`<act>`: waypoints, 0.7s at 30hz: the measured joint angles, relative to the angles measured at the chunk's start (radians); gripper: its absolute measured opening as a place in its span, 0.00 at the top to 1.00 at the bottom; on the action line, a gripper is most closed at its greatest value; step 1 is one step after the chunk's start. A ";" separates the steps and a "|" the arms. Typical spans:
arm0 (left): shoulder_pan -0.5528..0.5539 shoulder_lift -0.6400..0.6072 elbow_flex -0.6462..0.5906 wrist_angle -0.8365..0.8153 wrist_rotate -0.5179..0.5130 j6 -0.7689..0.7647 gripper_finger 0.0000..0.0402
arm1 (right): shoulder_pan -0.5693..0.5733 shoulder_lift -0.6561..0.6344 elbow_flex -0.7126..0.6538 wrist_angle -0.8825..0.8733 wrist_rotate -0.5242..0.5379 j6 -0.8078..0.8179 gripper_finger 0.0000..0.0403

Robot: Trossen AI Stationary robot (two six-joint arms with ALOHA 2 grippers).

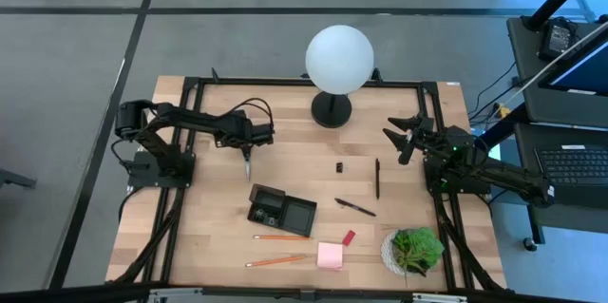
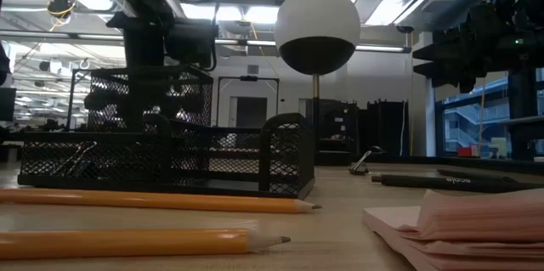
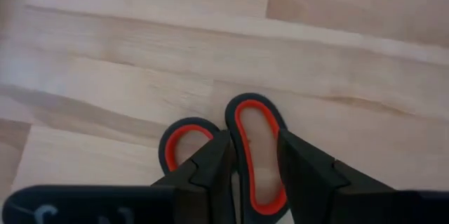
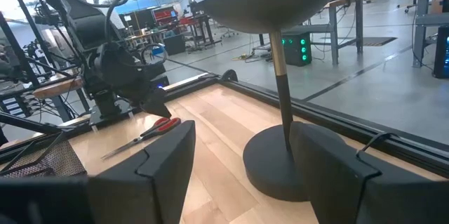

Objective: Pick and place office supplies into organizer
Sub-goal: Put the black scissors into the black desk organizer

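Scissors first, almost everything left.
My left gripper (image 3: 254,171) has its fingers around one scissors (image 3: 254,155) handle; pencils (image 1: 280,237), pens (image 1: 354,207) and pad (image 1: 330,255) wait outside the organizer (image 1: 281,210).

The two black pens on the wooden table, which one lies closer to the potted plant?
The slanted black pen, just left of the green potted plant; the other black pen lies straight, farther up the table.
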 joint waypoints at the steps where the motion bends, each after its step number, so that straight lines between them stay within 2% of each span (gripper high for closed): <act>1: -0.005 0.000 0.000 0.000 -0.009 -0.010 0.73 | 0.000 0.000 0.000 0.000 0.000 0.000 0.41; 21: -0.038 0.000 0.000 -0.052 -0.028 -0.080 0.74 | 0.000 0.000 0.000 0.000 0.000 -0.020 0.41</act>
